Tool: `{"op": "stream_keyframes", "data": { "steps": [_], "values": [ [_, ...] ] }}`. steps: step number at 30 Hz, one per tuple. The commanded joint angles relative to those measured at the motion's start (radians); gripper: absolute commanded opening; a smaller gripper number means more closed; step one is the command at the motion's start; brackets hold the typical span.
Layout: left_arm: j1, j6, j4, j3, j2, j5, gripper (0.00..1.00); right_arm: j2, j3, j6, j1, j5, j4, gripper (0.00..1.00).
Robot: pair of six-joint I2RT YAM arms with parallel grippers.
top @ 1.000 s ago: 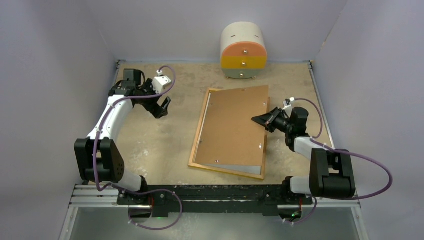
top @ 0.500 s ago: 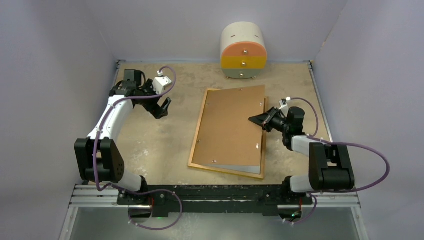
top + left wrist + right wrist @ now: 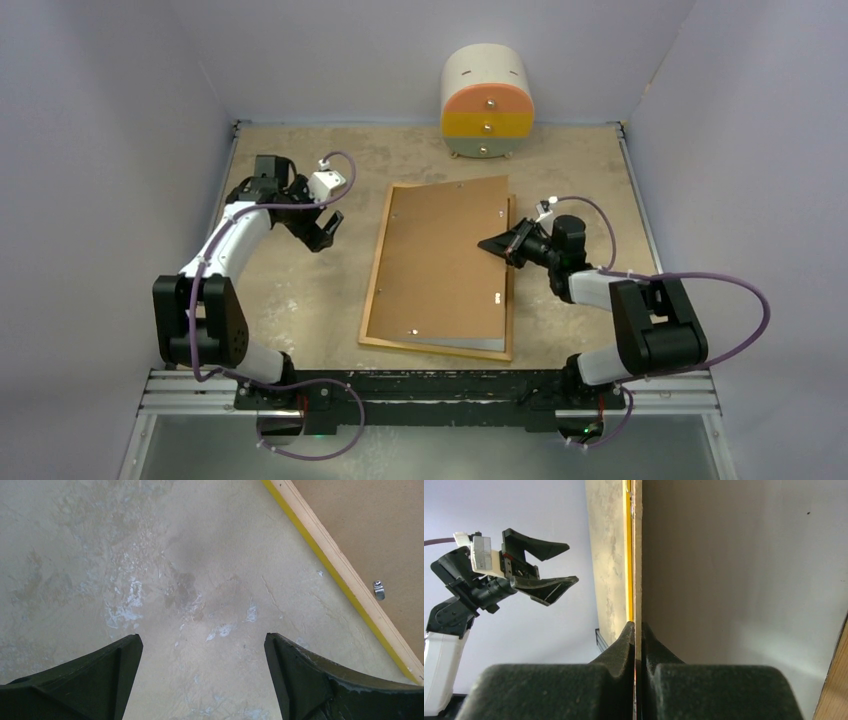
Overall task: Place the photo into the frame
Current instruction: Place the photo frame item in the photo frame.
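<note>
Top view: frame (image 3: 375, 270) lies back up on middle of counter (image 3: 300, 290), brown board (image 3: 445, 260) crooked on top; photo hidden.
Left wrist: left end effector (image 3: 201, 640) wide open, empty.
Right wrist: right end effector (image 3: 636, 626) pinched tight on board's edge, seemingly fitting it; next, slide it square.

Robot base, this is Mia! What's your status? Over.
Left gripper open, over bare table beside frame. Right gripper shut on backing board edge. Board skewed over frame's back. Photo not clearly seen.
</note>
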Motion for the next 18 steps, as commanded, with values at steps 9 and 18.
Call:
{"op": "stream_keyframes", "data": {
  "steps": [9,18],
  "values": [
    [-0.005,0.036,0.173,-0.136,0.038,-0.134,1.0,0.016,0.115,-0.081,0.21,0.249,-0.08,0.3],
    [-0.005,0.04,0.211,-0.186,0.021,-0.132,1.0,-0.01,0.291,-0.209,0.269,0.422,-0.474,0.99]
  ]
}}
